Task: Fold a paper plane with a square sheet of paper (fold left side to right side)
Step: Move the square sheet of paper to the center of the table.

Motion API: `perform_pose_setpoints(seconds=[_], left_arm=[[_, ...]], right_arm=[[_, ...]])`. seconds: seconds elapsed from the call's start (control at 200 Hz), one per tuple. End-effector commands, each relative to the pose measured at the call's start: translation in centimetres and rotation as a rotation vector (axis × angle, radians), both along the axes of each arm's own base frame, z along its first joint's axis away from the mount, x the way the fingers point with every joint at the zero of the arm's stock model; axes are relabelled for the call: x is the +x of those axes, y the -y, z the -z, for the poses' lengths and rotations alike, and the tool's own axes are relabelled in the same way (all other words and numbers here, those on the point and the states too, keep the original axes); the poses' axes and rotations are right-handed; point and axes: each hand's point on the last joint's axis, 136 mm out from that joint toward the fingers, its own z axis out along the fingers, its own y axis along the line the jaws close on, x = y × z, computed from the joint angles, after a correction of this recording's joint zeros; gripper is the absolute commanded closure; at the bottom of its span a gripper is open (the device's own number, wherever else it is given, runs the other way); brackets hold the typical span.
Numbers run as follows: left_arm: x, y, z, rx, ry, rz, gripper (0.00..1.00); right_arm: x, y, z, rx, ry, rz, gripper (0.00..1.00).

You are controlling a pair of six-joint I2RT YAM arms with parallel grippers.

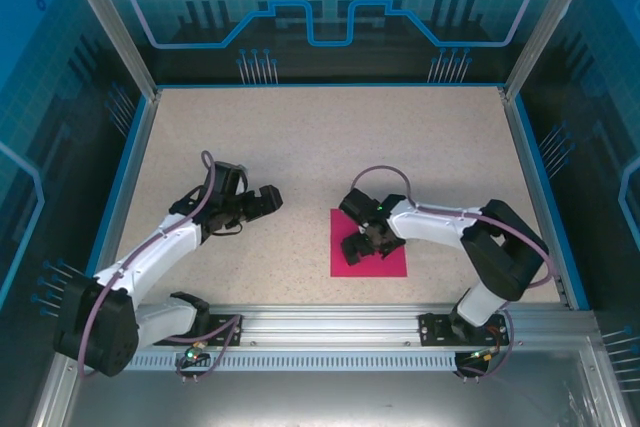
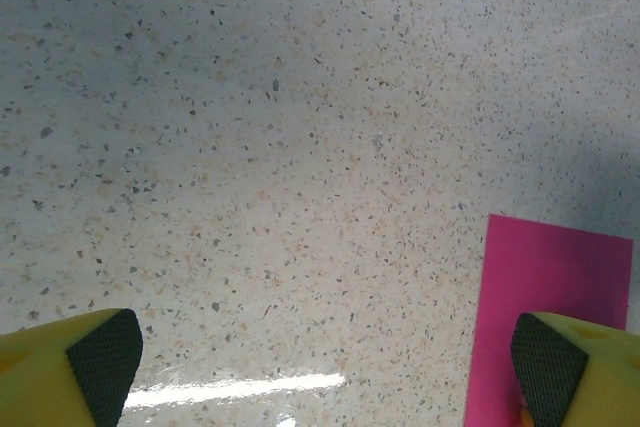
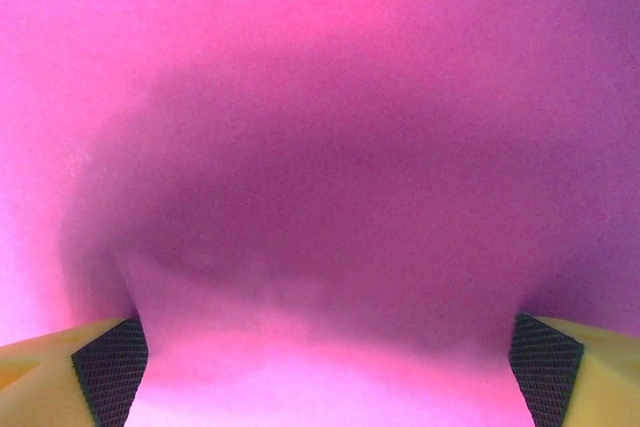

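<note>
The square sheet of paper [image 1: 392, 265] is magenta-pink and lies flat on the speckled table, just right of centre near the front rail. My right gripper [image 1: 358, 250] hovers low over the sheet's left half, pointing down, with its jaws wide apart and nothing between them. In the right wrist view the pink paper [image 3: 320, 147] spreads across the frame under the open right gripper [image 3: 328, 367]. My left gripper [image 1: 264, 201] is open over bare table, left of the sheet. In the left wrist view the sheet's edge [image 2: 550, 287] lies by the right fingertip [image 2: 548, 362] of the left gripper [image 2: 325, 367].
The table [image 1: 320, 137] is bordered by blue edging and dark printed enclosure walls [image 1: 100, 27] on three sides. An aluminium rail [image 1: 320, 322] carrying both arm bases runs along the front edge. Bare tabletop stretches behind and between the arms.
</note>
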Motion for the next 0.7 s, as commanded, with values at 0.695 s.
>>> perform_pose_setpoints(seconds=[0.695], left_arm=[[0.6, 4.5, 0.0, -0.216, -0.066, 0.098, 0.19]], right_arm=[[8.5, -7.3, -5.6, 0.142, 0.159, 0.013, 0.01]])
